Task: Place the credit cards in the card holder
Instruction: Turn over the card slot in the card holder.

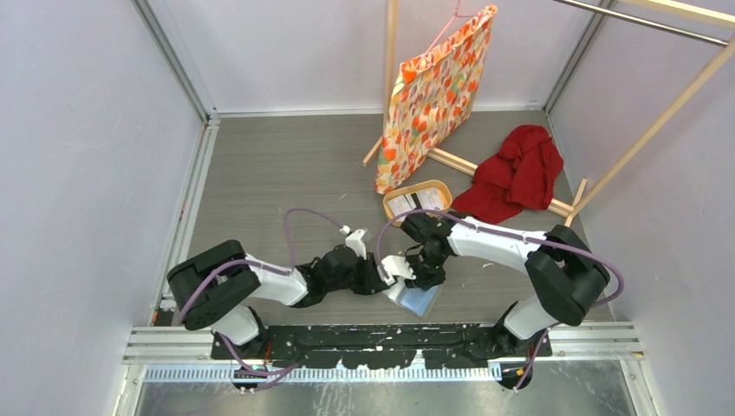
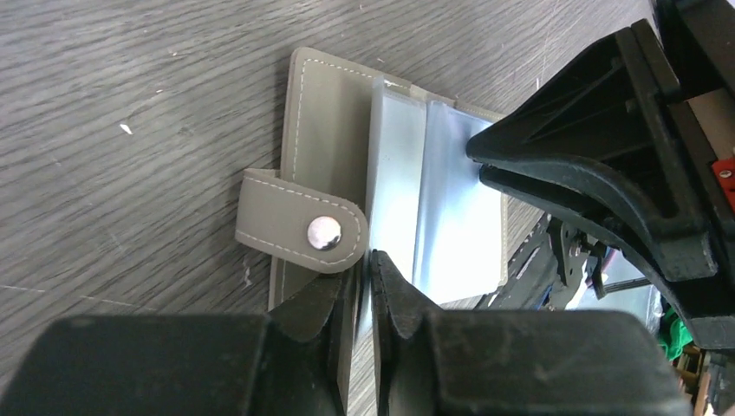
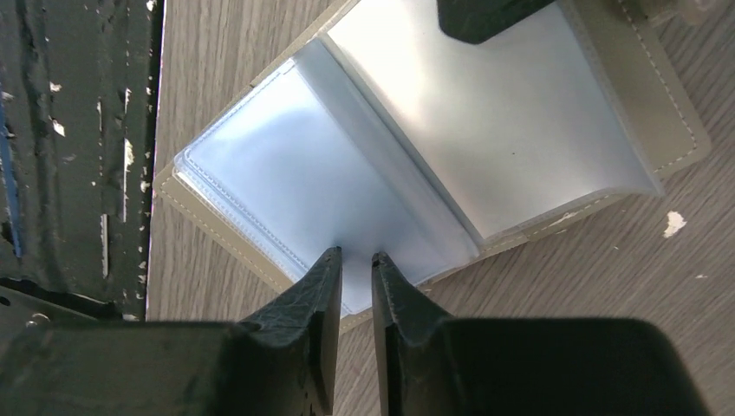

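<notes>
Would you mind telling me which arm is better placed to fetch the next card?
Right, probably. The wooden tray with the credit cards sits beyond the right gripper, on its side, while the left gripper is pinched on the open card holder.
</notes>
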### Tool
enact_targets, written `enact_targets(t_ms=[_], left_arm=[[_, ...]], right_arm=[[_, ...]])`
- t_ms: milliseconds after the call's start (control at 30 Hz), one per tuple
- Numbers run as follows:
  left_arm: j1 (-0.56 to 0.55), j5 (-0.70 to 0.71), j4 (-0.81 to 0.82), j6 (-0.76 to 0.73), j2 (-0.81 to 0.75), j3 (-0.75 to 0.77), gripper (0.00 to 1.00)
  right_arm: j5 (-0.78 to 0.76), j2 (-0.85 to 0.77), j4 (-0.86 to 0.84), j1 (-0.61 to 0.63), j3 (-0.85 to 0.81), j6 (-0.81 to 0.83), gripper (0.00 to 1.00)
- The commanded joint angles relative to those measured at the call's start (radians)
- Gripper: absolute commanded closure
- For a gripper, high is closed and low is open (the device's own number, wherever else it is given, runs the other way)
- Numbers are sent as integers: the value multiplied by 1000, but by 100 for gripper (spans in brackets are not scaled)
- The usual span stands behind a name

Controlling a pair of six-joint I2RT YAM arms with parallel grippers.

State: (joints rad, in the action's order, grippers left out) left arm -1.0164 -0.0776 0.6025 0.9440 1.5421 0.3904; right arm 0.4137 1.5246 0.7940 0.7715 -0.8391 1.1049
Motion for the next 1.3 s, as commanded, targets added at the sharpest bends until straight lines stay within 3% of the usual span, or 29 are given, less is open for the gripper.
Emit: enact_targets(t_ms=[0,267,567,767,967,1100,1267], left_arm=[[47,-36,-35,-77,-32,-27,84],[170,-246,-82,-210,45,52,84],[171,-187,-279,-284,-85,124,81],[171,-130,-343,-292,-271,121,73],[172,-94,-329,-196,-477,28,56],[171,-129,-272,-90,-579,-60,54],[140,-115,-308,16,-694,-138,53]], right_arm=[[-108,33,-30,44,30,32,76],[69,17,33,33,-72,-98,75],[345,-14,219,-127,-192,-79,62],[413,-31,190,-175,-218,-154,60],[447,-62,107,-265,-229,-324,61],[456,-62,144,-271,-210,-264,61],[389,-42,104,-271,-220,-312,74]])
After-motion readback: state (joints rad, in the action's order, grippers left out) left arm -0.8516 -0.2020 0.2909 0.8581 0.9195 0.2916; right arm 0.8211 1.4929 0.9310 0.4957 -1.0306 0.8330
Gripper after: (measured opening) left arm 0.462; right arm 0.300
